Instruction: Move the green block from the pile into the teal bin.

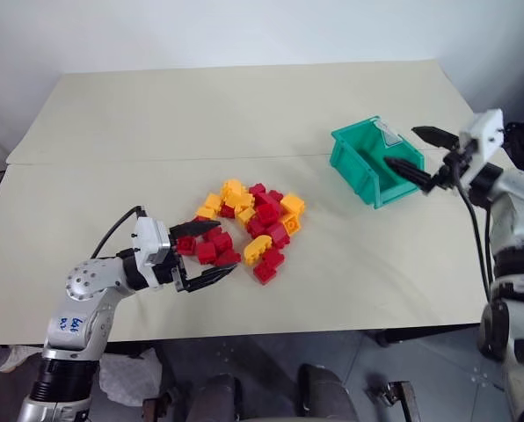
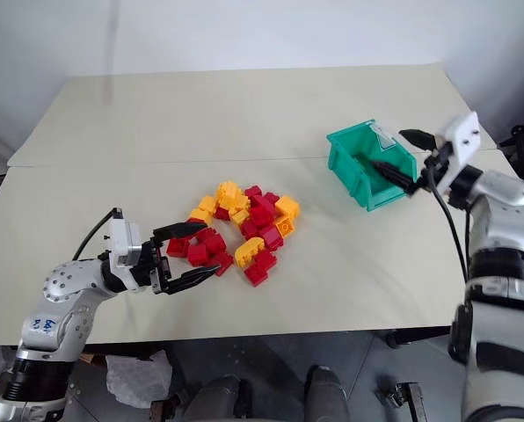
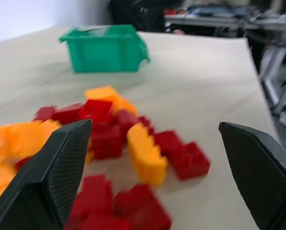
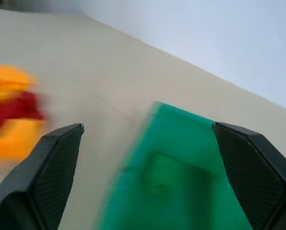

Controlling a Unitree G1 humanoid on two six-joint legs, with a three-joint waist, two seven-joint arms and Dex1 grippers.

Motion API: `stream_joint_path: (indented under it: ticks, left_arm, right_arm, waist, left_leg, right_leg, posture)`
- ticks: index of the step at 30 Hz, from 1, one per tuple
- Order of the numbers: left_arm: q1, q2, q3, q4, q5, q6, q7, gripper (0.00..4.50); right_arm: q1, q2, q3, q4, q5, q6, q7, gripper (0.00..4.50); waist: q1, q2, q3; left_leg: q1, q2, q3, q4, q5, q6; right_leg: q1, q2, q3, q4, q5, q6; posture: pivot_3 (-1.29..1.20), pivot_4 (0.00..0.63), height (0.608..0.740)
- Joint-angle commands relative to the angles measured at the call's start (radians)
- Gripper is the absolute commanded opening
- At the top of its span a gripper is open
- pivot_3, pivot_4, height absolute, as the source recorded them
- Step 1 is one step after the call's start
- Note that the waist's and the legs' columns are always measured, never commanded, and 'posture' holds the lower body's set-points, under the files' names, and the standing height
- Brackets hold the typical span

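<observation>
Pale wall [image 1: 244, 35] backs a beige surface [image 1: 244, 105] made of two panels joined along a seam. The pile [image 1: 244, 224] lies near the centre of the surface. The teal bin [image 1: 354, 171] stands well apart from it on the robot's right, with its white label [image 1: 387, 132] on the far rim.

**Jaw state**
- Right jaws: released and spread wide, with nothing between them. They sit at the bin's cut-away front. One finger reaches over the lowered edge and the other is held above the rim.
- Left jaws: released and spread wide. They are held level above the surface at the pile's left edge. Red bricks lie below the fingertips, but none is clamped.

**Location of the task item**
- The head views show red and yellow-orange bricks in the pile and no green one.
- The right wrist view shows a blurred, darker green form on the bin floor. This is judged to be the green block [image 4: 157, 177].

**Controlling relation**
- The green block lies ahead of and below the right jaws, inside the bin walls.
- The right arm is much the nearer. The left arm is on the far side of the pile.
- Blur prevents reading the block's long axis and which way its studs face.

**Assessment**
- The transfer appears complete.
- The next move is probably to draw the right arm back, and the finger must clear the bin's front edge without nudging the bin.
</observation>
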Motion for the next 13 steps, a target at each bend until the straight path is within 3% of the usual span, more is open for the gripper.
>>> stream_joint_path:
  ticks: [1, 7, 10, 13]
  left_arm:
    - [0.022, 0.033, 0.051, 0.025, 0.047, -0.072, 0.001, 4.50]
    - [0.062, 0.051, 0.114, 0.039, 0.066, -0.105, 0.045, 4.50]
    - [0.084, 0.041, 0.128, 0.013, 0.064, -0.098, 0.078, 4.50]
    - [0.102, 0.034, 0.133, -0.004, 0.060, -0.097, 0.102, 4.50]
  right_arm:
    - [0.141, -0.041, -0.011, -0.263, 0.087, 0.054, 0.080, 4.48]
    - [0.554, -0.001, -0.077, -0.676, 0.214, 0.181, 0.004, 4.48]
    - [0.683, 0.010, -0.081, -0.717, 0.182, 0.124, 0.000, 4.48]
    - [0.700, 0.039, -0.085, -0.712, 0.174, 0.088, -0.050, 4.48]
  waist:
    - [0.002, 0.000, 0.000]
    - [0.024, 0.000, 0.000]
    - [0.030, 0.000, 0.000]
    - [0.032, -0.002, -0.001]
  left_leg:
    - [0.000, 0.000, 0.000, 0.000, 0.000, 0.000]
    - [0.001, 0.000, 0.001, 0.001, 0.000, 0.000]
    - [0.001, -0.001, 0.002, 0.001, 0.000, 0.001]
    - [0.002, -0.001, 0.003, 0.002, 0.000, 0.001]
  right_leg:
    - [0.000, 0.000, 0.000, 0.000, 0.000, 0.000]
    - [0.001, 0.000, 0.000, 0.000, 0.000, 0.000]
    - [0.001, -0.001, 0.002, -0.001, 0.000, 0.000]
    - [0.003, -0.001, 0.002, -0.002, 0.001, 0.000]
  posture:
    - [0.00, 0.150, 0.740]
    - [0.00, 0.150, 0.740]
    - [0.00, 0.150, 0.740]
    - [0.00, 0.150, 0.740]
